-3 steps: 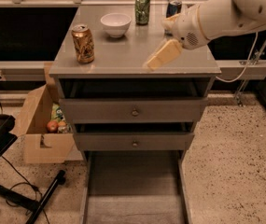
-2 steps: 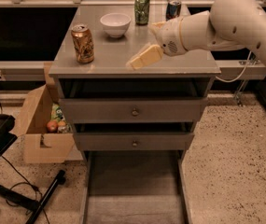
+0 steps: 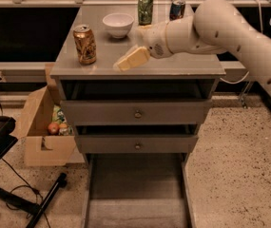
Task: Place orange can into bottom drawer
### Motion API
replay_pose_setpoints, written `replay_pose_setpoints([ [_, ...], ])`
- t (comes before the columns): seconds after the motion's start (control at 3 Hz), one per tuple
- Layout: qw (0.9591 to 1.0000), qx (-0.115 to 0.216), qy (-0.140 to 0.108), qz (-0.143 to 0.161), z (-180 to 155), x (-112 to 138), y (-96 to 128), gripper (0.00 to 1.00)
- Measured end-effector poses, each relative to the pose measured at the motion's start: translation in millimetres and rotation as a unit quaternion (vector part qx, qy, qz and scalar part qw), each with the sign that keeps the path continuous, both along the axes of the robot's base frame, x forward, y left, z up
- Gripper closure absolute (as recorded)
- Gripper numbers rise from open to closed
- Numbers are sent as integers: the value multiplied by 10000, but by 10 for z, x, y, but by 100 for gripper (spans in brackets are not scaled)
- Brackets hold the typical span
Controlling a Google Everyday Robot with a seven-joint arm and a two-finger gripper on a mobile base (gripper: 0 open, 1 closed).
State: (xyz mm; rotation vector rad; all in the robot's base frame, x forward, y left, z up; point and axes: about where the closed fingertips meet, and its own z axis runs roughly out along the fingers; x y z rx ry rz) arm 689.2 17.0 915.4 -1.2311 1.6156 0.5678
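Note:
The orange can (image 3: pixel 85 43) stands upright on the left part of the grey cabinet top (image 3: pixel 182 66). My gripper (image 3: pixel 129 60) hangs over the middle of the top, to the right of the can and apart from it, holding nothing. The bottom drawer (image 3: pixel 136 194) is pulled out at the foot of the cabinet, and its flat grey floor is bare.
A white bowl (image 3: pixel 118 24), a green can (image 3: pixel 145 8) and a blue-and-red can (image 3: pixel 177 9) stand at the back of the top. Two upper drawers with round knobs (image 3: pixel 138 113) are slightly open. A cardboard box (image 3: pixel 42 127) with items sits at the left on the floor.
My arm has swung left across the cabinet top, bringing the gripper closer to the orange can. The can and the drawers have not moved.

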Motion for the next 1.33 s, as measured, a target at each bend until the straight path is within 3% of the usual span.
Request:
replay_pose_setpoints([
  [0.33,9989,399,-42,241,-61,318,641,0],
  [1.0,9938,952,-40,580,-92,594,1309,0],
  [1.33,9908,1189,-32,647,-150,692,1549,17],
])
